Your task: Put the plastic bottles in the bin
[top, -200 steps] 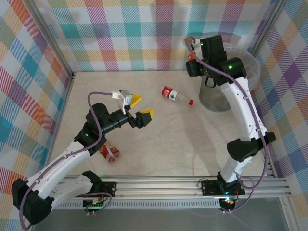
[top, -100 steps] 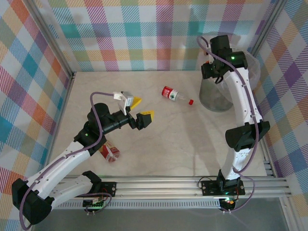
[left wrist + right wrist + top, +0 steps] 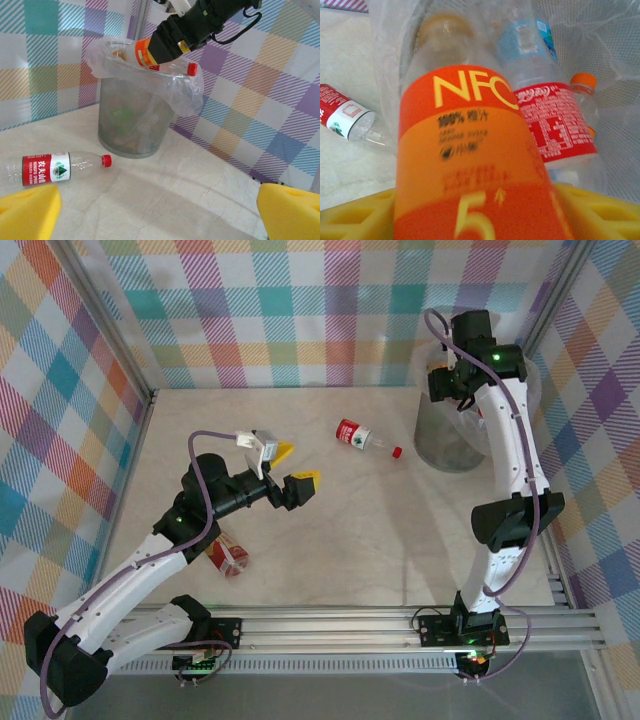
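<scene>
My right gripper [image 3: 447, 380] hangs over the grey bin [image 3: 440, 455] with an orange-labelled plastic bottle [image 3: 465, 150] between its yellow fingers [image 3: 355, 215], touching both. That label looks blurred while the bin's contents are sharp. The left wrist view shows this bottle [image 3: 146, 52] tilted neck down in the mouth of the bag-lined bin [image 3: 130, 135]. Inside lie a red-labelled bottle [image 3: 555, 120] and a blue-labelled one [image 3: 527, 35]. A red-capped bottle [image 3: 360, 437] lies on the table left of the bin. My left gripper [image 3: 293, 465] is open and empty, left of it.
Another bottle with a red and brown label [image 3: 228, 555] lies under the left arm near the front. Checked cloth walls and metal posts close in the table on three sides. The bin stands in the far right corner.
The right arm has swung right and carried the orange-labelled bottle from beside the bin's left rim into its mouth. The left arm has stayed put.
</scene>
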